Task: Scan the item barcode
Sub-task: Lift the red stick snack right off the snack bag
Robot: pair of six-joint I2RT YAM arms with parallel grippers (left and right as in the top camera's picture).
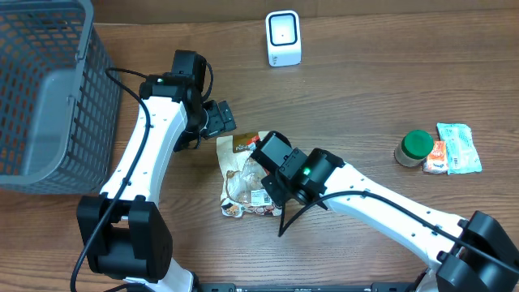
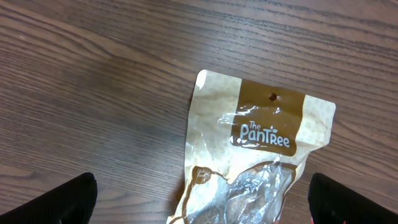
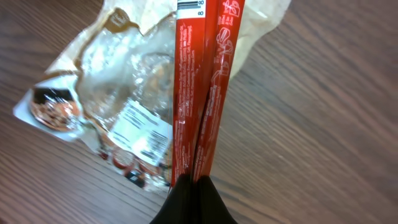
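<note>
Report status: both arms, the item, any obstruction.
Left gripper: jaws open, over pouch. Right gripper: jaws shut on red packet, over pouch. Nothing between packet and scanner.

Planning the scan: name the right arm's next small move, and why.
Probably carry the red stick pack toward the white scanner: the right fingers are shut on it over the snack pouch, and the scanner stands well away.
</note>
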